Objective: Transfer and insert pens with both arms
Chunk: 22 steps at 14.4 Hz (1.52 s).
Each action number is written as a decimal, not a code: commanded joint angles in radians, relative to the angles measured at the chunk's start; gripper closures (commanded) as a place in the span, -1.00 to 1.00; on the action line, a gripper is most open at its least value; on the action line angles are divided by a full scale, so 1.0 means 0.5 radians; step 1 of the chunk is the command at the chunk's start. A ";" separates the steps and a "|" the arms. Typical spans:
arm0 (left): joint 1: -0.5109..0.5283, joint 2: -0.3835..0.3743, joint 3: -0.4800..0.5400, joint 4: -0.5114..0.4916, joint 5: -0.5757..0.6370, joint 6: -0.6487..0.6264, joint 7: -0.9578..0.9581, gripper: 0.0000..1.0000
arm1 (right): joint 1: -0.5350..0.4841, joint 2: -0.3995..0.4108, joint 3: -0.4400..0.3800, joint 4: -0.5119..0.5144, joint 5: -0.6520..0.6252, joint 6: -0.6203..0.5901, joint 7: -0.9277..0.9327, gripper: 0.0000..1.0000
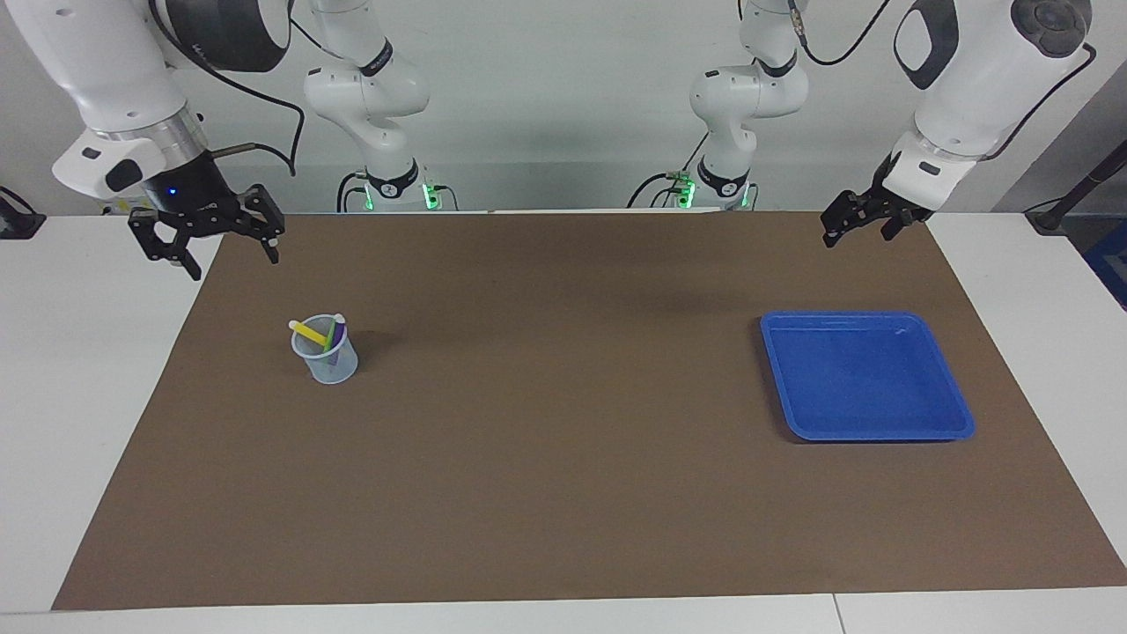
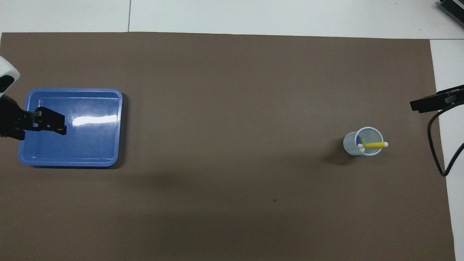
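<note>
Brown mat (image 1: 563, 493) over seemingly white table (image 1: 79, 396)

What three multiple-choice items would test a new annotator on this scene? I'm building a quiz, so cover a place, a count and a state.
1. Where are the pens?
A. In the tray
B. In the cup
C. Flat on the mat

2. How many pens show?
A. One
B. Five
C. Three

3. What is the state of the tray?
A. Empty
B. Holding a pen
C. Flipped over

Answers:
1. B, since the pens lean inside the cup toward the right arm's end of the table.
2. C, as yellow, green and purple pens stick out of the cup.
3. A, because only bare blue floor shows inside the tray's rim; both the left end effector and the right end effector hang open in the air and hold nothing.
</note>
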 commanded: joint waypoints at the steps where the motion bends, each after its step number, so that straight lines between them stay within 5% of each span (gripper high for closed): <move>1: -0.017 -0.035 0.022 -0.030 0.000 -0.007 -0.002 -1.00 | 0.020 0.025 -0.023 0.042 0.006 -0.012 0.032 -1.00; 22: -0.017 -0.035 0.022 -0.030 0.000 -0.007 -0.002 -1.00 | 0.057 0.006 -0.066 0.048 0.009 -0.055 0.130 -1.00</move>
